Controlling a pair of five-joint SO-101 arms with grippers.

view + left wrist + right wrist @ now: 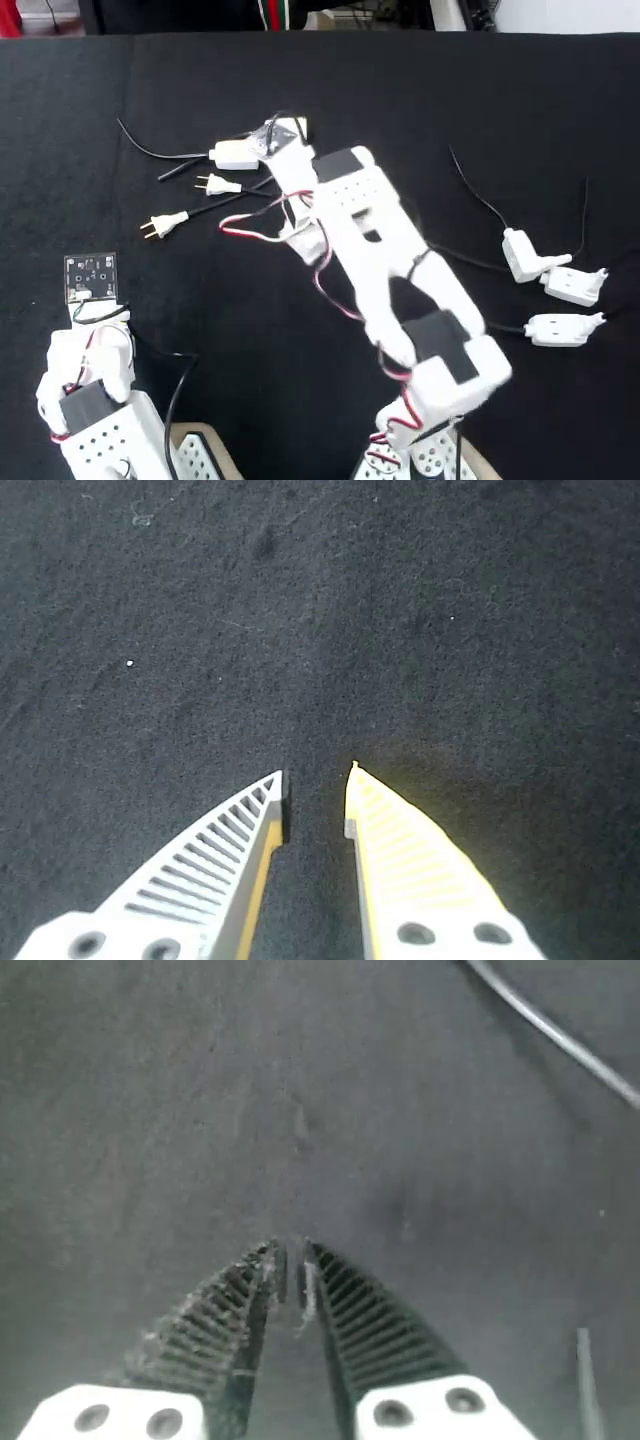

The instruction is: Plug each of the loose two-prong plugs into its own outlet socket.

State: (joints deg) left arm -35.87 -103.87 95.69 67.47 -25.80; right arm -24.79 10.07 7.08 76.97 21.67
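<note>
Left gripper (315,775): It is hanging close to the robot's own side and pointing down at the black cloth (250,340). Its fingers are leaving a narrow gap and are holding nothing.

Near plug (168,224): It is lying loose on the cloth, well apart from any socket.

Far plug (217,185): It is lying just beside the near plug, loose too. It is sitting near the white socket (235,155) but is not touching it.

Right gripper (292,1248): It is hanging far out over the cloth, by the white socket. Its fingers are almost pressing together and are holding nothing.

White blocks (560,328): Three of them are lying far off to the other side, each with a black cord.

Doing it well: The step in hand is probably picking up a plug. The right gripper should be opening wider first. It should be grabbing the plug's white body, not the prongs or the cord. The prongs should be staying level and lining up with the socket holes. The other gripper could be holding the socket so it is not sliding.

Hard to see: The socket's holes are not showing. The right arm is covering part of the cords by the socket. I cannot tell if the three white blocks are sockets.
</note>
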